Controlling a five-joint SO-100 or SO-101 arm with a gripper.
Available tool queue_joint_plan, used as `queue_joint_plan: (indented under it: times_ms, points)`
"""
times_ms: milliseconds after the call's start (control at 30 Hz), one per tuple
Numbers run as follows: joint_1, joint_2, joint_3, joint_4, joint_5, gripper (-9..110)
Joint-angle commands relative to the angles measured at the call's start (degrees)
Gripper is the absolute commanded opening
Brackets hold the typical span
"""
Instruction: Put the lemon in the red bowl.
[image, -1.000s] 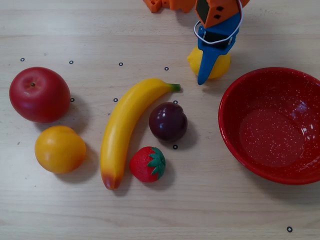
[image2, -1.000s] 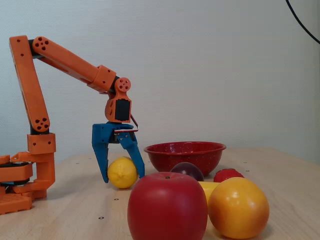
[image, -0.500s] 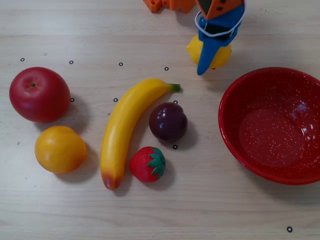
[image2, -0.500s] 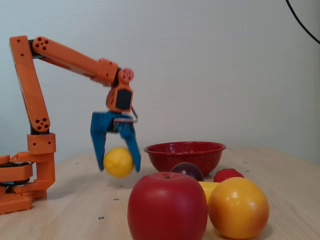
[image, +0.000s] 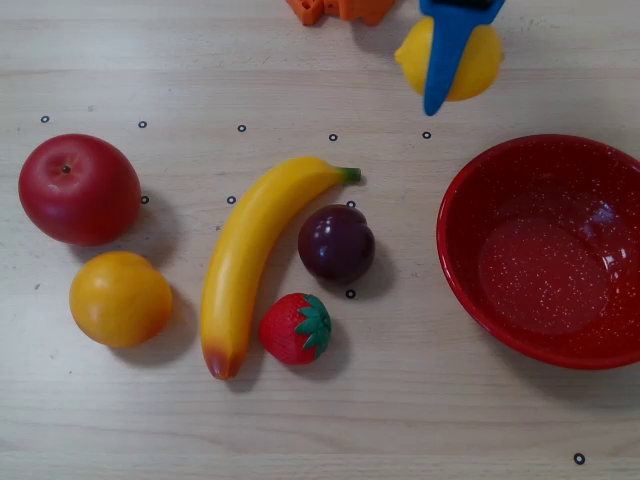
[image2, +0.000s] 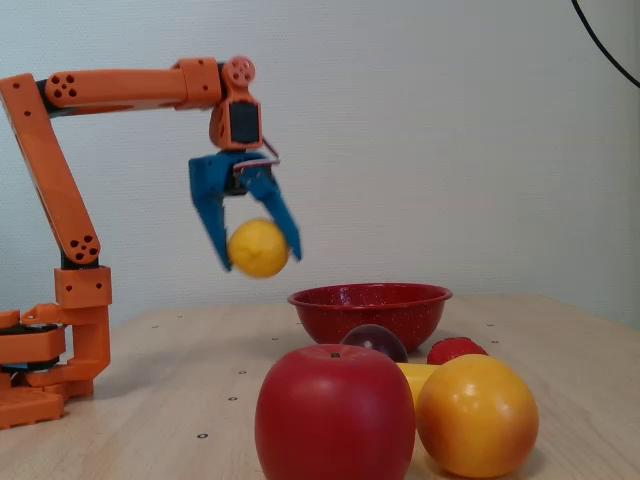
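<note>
Currently the blue gripper (image2: 258, 252) is clamped on the lemon (image2: 258, 248), holding it in the air well above the table (image2: 180, 350) in the fixed view. Fingers sit on both sides of the fruit, pointing down. Orange arm (image2: 120, 88) reaches out horizontally from its base at the left of that view, wrist bent down.

Overhead view: lemon (image: 470, 62) near the top edge, one blue finger (image: 445, 55) crossing its middle. It sits above and a bit left of the red bowl (image: 470, 250), not over the bowl's opening; clear gap between them in the overhead view. Bowl is at the right edge of the view, upright, nothing inside it, white speckles visible.

Other fruit on the wood table, overhead view:
- red apple (image: 79, 189) far left
- orange (image: 120, 298) just below the apple
- banana (image: 250, 255) centre, lying diagonally, stem up-right
- dark plum (image: 336, 243) just right of the banana
- strawberry (image: 296, 328) below the plum, close to the banana's lower end

Fixed view has apple (image2: 335, 412) and orange (image2: 477, 415) in the foreground, partly hiding the plum (image2: 375, 341), strawberry (image2: 455, 350) and bowl (image2: 370, 310) behind.
</note>
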Motion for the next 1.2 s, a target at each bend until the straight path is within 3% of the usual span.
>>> queue_joint_plan:
  times_ms: [0, 333, 433, 1167]
  points:
    - [-0.18, 4.31, -7.38, -4.39, 5.27, 0]
    - [1.32, 2.29, -5.71, -35.68, 26.19, 0]
    - [2.02, -0.7, -5.54, -40.17, 30.76, 0]
    - [3.43, -34.37, -31.73, -29.97, 24.61, 0]
